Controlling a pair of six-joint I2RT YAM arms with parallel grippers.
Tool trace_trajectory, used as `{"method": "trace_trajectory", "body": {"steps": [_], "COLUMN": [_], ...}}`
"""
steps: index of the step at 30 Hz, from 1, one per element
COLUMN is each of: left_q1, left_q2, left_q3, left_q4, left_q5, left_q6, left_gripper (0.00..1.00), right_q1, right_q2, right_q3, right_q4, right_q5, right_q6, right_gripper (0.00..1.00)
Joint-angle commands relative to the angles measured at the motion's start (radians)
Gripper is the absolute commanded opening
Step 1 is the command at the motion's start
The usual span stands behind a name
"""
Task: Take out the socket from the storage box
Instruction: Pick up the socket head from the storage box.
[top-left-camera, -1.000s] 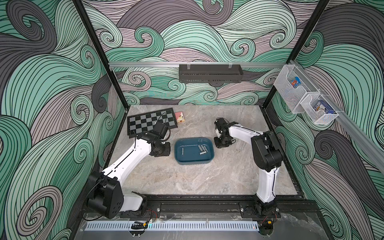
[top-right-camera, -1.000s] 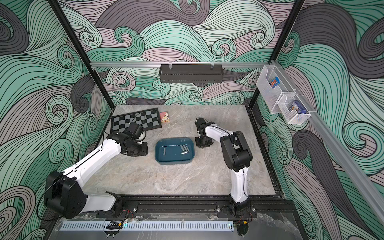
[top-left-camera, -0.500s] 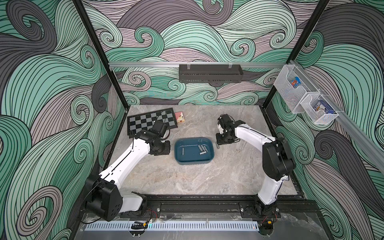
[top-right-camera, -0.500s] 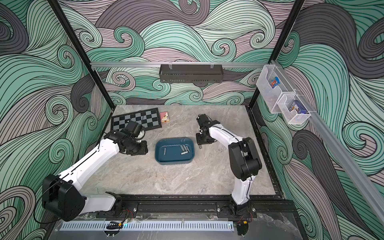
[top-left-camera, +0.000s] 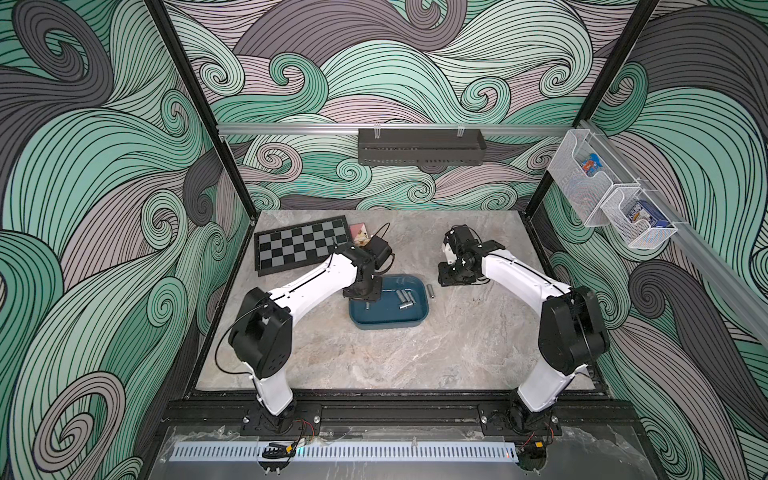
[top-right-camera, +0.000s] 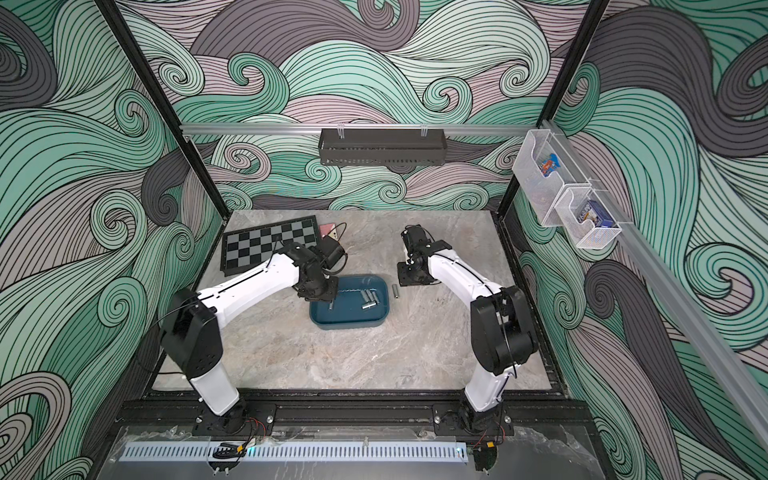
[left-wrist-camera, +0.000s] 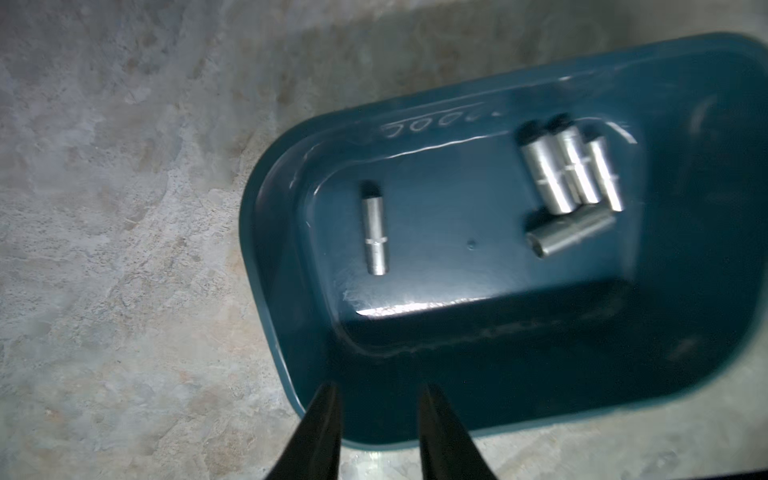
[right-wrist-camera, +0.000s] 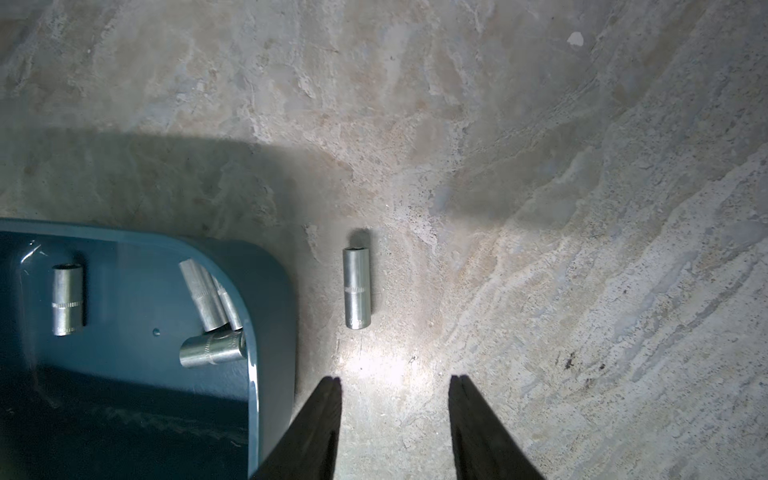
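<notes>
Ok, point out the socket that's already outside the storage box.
The lone socket lying on the tabletop beside the storage box, just ahead of the right gripper; the rest lie inside it.

The left arm (top-left-camera: 316, 286) stretches forward, its left gripper (left-wrist-camera: 378, 388) pointing down over the left end of the storage box (top-left-camera: 388, 325), jaws slightly parted and empty. The right arm (top-left-camera: 515, 274) bends inward, and the right gripper (right-wrist-camera: 395, 378) hangs just beside the box's right end, jaws apart and empty.

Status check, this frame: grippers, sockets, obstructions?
Left gripper open, empty, above storage box edge. Right gripper open, empty. One socket on table; five sockets inside box. No obstruction.
</notes>
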Motion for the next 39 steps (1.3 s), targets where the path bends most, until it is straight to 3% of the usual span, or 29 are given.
{"method": "trace_trajectory", "body": {"steps": [1, 18, 29, 39], "left_q1": [0.005, 0.038, 0.045, 0.052], "left_q2": [0.022, 0.2, 0.302, 0.366], "left_q3": [0.036, 0.052, 0.034, 0.048], "left_q4": [-0.029, 0.094, 0.14, 0.183], "left_q5": [-0.083, 0.014, 0.036, 0.016], "left_q6": [-0.05, -0.023, -0.033, -0.033], "left_gripper": [0.35, 0.4, 0.38, 0.3], "right_q1": [-0.002, -0.003, -0.002, -0.003], "right_q2": [-0.011, 0.011, 0.028, 0.035], "right_q3": [-0.018, -0.013, -0.008, -0.013], "right_q4": [-0.006, -0.001, 0.0, 0.003], "right_q5": [-0.026, -0.037, -0.048, -0.07], "right_q6": [0.001, -0.019, -0.021, -0.021], "right_gripper": [0.47, 0.46, 0.46, 0.46]}}
